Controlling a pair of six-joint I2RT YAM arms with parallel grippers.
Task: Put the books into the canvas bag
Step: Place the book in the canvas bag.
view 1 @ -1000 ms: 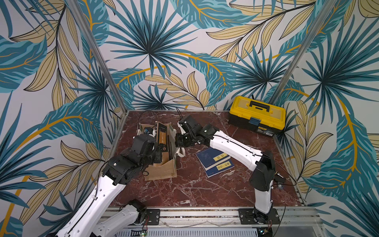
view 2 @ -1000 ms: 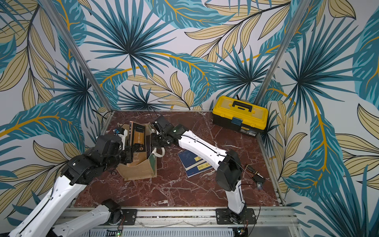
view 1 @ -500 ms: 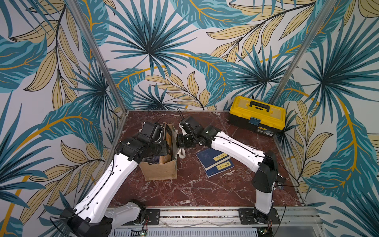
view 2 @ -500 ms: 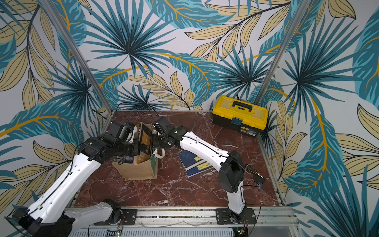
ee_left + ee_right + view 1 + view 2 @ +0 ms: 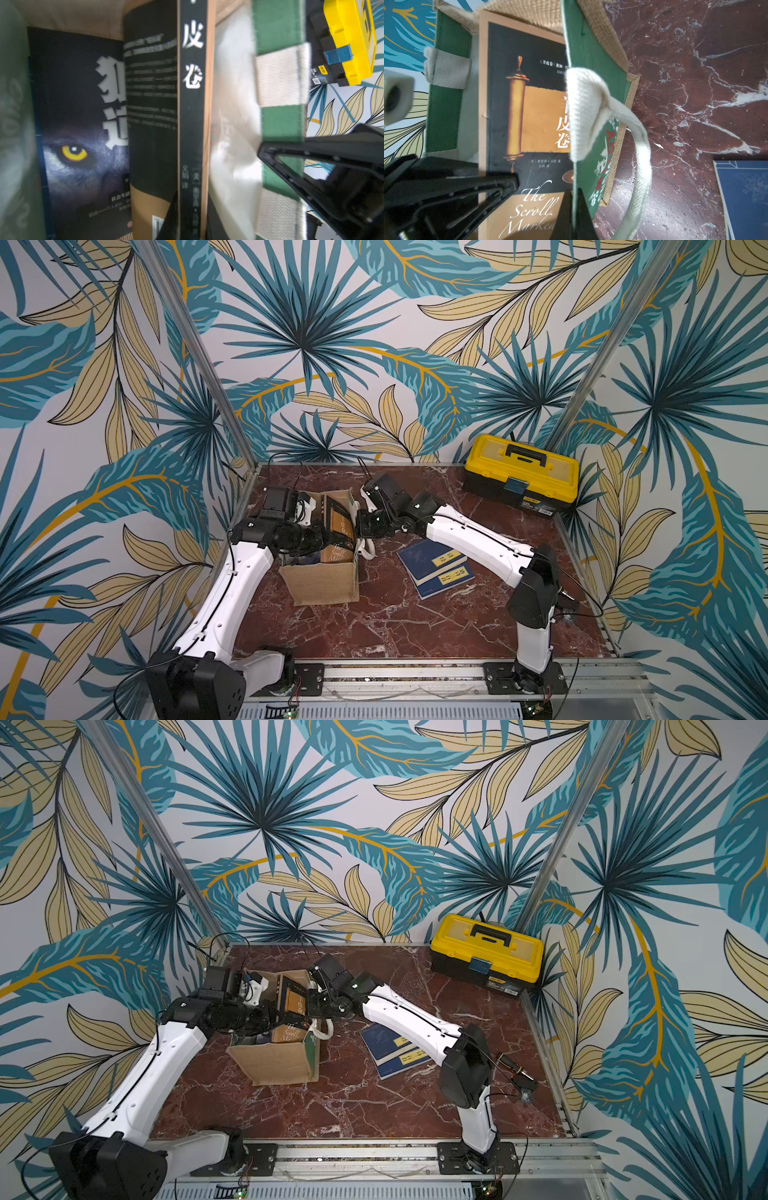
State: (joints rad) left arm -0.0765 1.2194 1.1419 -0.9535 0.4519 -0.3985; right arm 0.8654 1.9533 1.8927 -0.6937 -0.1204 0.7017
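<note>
Red marble tabletop [image 5: 374, 626] is being shared, in both top views, by a boxy tan jute canvas bag [image 5: 324, 589] and two navy yellow-labelled paperback books [image 5: 399, 1052] lying near it. In the left wrist view, a black-and-tan scroll-cover book [image 5: 192, 104] inside the bag is being pinched by the nearly closed left gripper [image 5: 188, 224]. In the right wrist view, the bag's green wall is being clamped by the fully closed right gripper [image 5: 574, 216]; overpulled, the bag could be toppled.

L arm [image 5: 232, 585] rises from front base, elbow bent, forearm level; L gripper [image 5: 332, 538] clamped on book [image 5: 529, 116]. R arm [image 5: 469, 537] upright at base, then stretched low twd L side; R gripper [image 5: 572, 220] pinched tight on bag [image 5: 322, 587] wall. Grippers just beside each other.
</note>
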